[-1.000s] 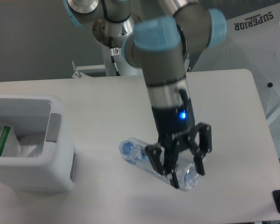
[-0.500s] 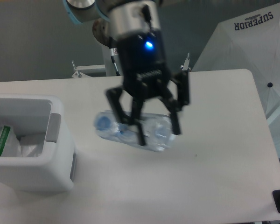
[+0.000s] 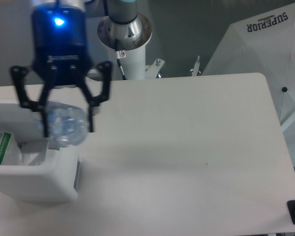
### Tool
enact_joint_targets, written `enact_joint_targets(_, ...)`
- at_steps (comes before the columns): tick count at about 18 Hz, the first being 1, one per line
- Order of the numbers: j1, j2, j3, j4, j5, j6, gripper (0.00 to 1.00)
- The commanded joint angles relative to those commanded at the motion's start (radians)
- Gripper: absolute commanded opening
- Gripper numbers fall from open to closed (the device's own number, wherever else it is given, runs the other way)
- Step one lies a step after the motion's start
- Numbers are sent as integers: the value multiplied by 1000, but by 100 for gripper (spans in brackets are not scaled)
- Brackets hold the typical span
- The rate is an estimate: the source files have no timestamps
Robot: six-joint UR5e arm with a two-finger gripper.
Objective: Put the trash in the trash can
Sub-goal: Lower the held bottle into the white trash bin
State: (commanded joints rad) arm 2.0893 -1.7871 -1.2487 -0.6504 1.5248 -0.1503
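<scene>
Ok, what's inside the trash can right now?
Inside the trash can lies the clear wrapper with its green-and-white strip, at the left. The gripper holds the bottle over the can's right rim, hiding that corner. The bottle is not inside.

A: How is the light?
B: Even and soft from overhead; the white surface [image 3: 187, 147] looks bright, with only faint shadows.
A: Sharpness?
B: The claw [image 3: 64, 110] and bottle [image 3: 64, 125] are smeared with blur, a blue lamp glowing above; the background stays dim.
</scene>
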Motion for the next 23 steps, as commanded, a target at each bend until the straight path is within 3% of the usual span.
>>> enact_joint_targets(11,-60,-3,-113,2,0,12,65)
enact_joint_targets(23,-74,-52,-117,2,2,18,65)
